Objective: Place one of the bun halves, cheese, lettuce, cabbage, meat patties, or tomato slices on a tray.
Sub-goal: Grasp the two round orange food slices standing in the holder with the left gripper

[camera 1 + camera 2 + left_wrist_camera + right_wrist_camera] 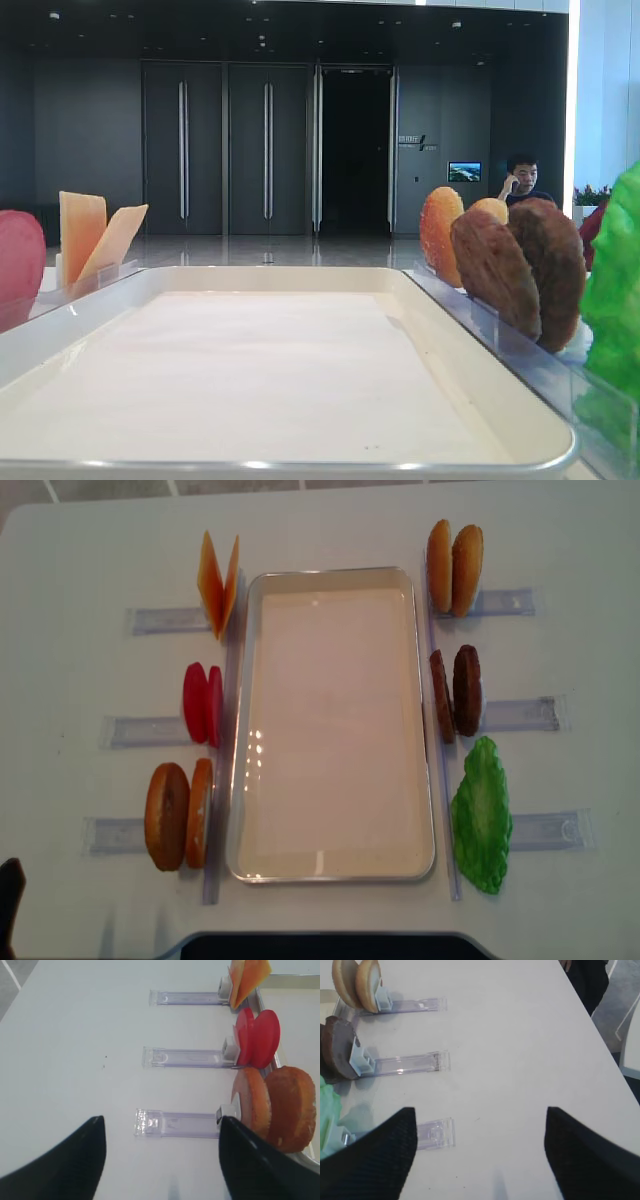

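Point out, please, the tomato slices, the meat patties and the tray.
tomato slices (pixel 202 704): realsense overhead view, top edge of the pair.
meat patties (pixel 466 690): realsense overhead view, right patty's edge.
tray (pixel 330 720): realsense overhead view, bare floor.

tray: big cream-white rectangular tray with a raised rim (pixel 333 865), sits mid-table, floor bare

cheese: two thin orange-yellow slices (pixel 219 584) leaning together, just off the tray's top-left corner

tomato: two smooth red discs (pixel 202 703) on edge, left of the tray, halfway down

buns: golden-brown bread discs, one pair (pixel 178 815) by the tray's bottom-left, another pair (pixel 455 555) by its top-right

patties: two dark brown rough discs (pixel 457 692), right of the tray

lettuce: bright green crinkly leaf (pixel 483 815), near the tray's bottom-right

racks: clear plastic strips (pixel 514 714) under each pair, pointing away from the tray
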Controlling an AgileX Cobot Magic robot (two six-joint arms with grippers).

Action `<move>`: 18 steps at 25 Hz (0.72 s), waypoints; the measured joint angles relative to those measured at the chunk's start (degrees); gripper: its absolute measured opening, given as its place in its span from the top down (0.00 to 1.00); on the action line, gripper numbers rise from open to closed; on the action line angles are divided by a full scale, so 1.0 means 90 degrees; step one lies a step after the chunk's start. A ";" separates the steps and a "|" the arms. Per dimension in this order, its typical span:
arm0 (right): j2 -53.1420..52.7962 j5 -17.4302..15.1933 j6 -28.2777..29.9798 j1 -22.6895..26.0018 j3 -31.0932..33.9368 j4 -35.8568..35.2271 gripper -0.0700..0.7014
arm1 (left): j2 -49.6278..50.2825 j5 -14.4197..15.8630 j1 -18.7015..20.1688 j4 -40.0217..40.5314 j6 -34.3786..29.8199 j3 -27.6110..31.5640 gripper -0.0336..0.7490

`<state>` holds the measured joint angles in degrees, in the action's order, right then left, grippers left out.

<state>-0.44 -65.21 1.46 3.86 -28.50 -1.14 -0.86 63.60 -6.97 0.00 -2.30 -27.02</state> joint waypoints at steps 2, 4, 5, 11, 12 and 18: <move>0.0000 0.0000 0.0000 0.0000 0.0000 0.0000 0.22 | 0.0000 0.0000 0.0000 0.0000 0.0000 0.0000 0.27; 0.0000 0.0000 0.0000 0.0000 0.0000 0.0000 0.22 | 0.0000 0.0000 0.0000 0.0000 0.0000 0.0000 0.27; 0.0000 0.0000 0.0000 0.0000 0.0000 0.0000 0.22 | 0.0000 0.0000 0.0000 0.0000 0.0000 0.0000 0.27; 0.0000 0.0000 0.0000 0.0000 0.0000 0.0000 0.22 | 0.0000 0.0000 0.0017 0.0000 0.0000 0.0000 0.27; 0.0000 0.0000 0.0000 0.0000 0.0000 0.0000 0.22 | 0.0000 0.0000 0.0033 0.0000 0.0000 0.0000 0.27; 0.0000 0.0000 0.0000 0.0000 0.0000 0.0000 0.22 | 0.0714 0.0203 0.0054 -0.0208 -0.0026 -0.0144 0.28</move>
<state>-0.44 -65.21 1.46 3.86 -28.50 -1.14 5.57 65.42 -6.49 -1.87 -2.53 -28.31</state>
